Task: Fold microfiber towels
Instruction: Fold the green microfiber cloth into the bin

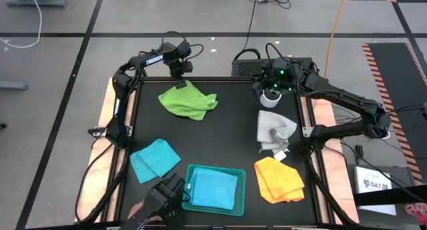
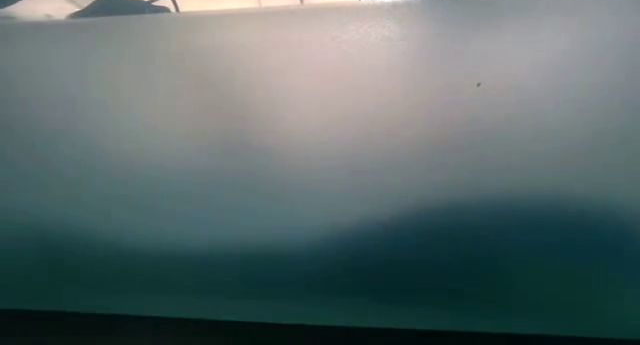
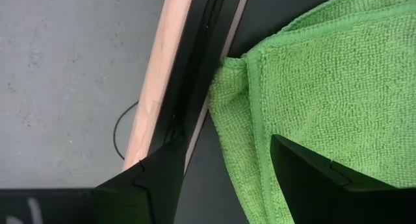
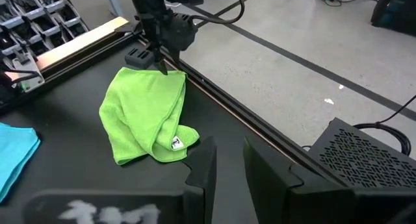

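Lime-green cloth is the matter in hand: the green towel (image 1: 188, 101) lies crumpled and half doubled at the table's far edge, and the left gripper (image 1: 180, 81) stands right over its far corner. In the left wrist view the fingers (image 3: 146, 185) are spread wide with nothing between them; one hangs over the table's edge rail, the other over the cloth, so the hemmed corner lies between and just ahead of them. From that corner the towel's bulk runs away from the left gripper toward the table's middle, with a tagged fold bunched at its far end. This arm is much the nearer, so I judge that closing on that corner comes next.

Rightward, the right gripper (image 1: 270, 95) hovers near the far edge, just beyond the grey towel (image 1: 273, 130). Its fingers (image 4: 203, 175) stand narrowly apart and hold nothing.

Black matting covers the table (image 1: 220, 143). Nearer the front lie a blue towel (image 1: 155, 159), a tray (image 1: 212, 189) with another blue one in it, and a yellow towel (image 1: 279, 180). Grey floor and cables surround the table; the low view is blocked.
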`<control>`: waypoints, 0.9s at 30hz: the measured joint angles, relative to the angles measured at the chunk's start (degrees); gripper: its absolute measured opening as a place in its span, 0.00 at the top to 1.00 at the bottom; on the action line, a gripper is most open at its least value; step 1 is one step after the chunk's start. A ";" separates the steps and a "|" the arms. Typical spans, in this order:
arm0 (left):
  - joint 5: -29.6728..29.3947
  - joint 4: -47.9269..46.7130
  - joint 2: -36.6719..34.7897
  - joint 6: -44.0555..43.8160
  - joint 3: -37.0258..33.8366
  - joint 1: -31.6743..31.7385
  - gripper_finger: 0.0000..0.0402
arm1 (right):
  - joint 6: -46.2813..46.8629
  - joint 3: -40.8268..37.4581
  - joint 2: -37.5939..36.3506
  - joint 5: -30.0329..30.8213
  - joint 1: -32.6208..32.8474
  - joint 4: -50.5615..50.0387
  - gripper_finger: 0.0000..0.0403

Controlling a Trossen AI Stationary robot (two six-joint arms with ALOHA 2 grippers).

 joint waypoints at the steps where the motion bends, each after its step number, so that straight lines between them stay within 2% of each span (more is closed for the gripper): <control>1: 0.08 0.00 0.00 -0.20 0.00 -0.03 0.43 | 0.00 0.00 0.00 0.00 0.00 0.00 0.83; 9: 3.08 -2.22 0.01 0.95 0.06 -0.02 0.43 | 0.00 0.00 0.00 0.00 0.00 0.01 0.83; 14: 8.77 -4.56 0.25 1.20 -0.13 -0.35 0.43 | -0.01 0.00 0.00 0.01 0.00 0.02 0.83; 20: 2.09 -2.27 0.20 1.07 -0.04 -0.31 0.43 | -0.01 0.00 0.00 0.00 0.00 0.02 0.83; 27: 1.87 -2.73 0.20 0.09 -0.07 -0.16 0.43 | -0.32 0.00 0.00 0.00 0.00 0.02 0.83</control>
